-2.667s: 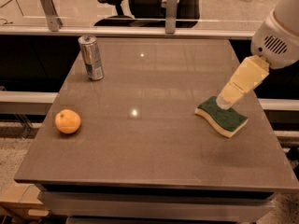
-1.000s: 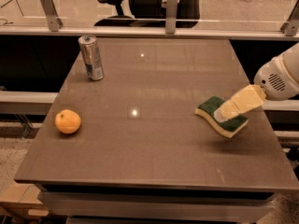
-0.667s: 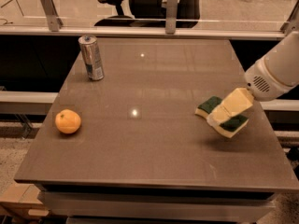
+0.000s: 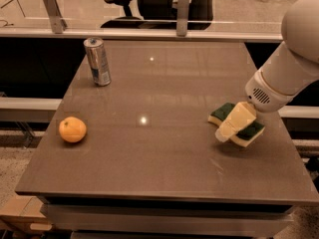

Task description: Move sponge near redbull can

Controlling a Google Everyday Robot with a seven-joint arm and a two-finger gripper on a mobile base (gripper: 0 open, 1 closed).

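One soft, light sponge [image 4: 251, 131], best pinched across narrow width; gripper [image 4: 227, 132] right upon it, grasp impossible to tell.

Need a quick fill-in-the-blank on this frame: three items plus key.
1. The pincer sits over the sponge, toward the picture's ____ edge.
2. The redbull can stands ____ on the table.
3. Of sponge and redbull can, the orange lies closer to the ____.
Missing words: right; upright; redbull can.
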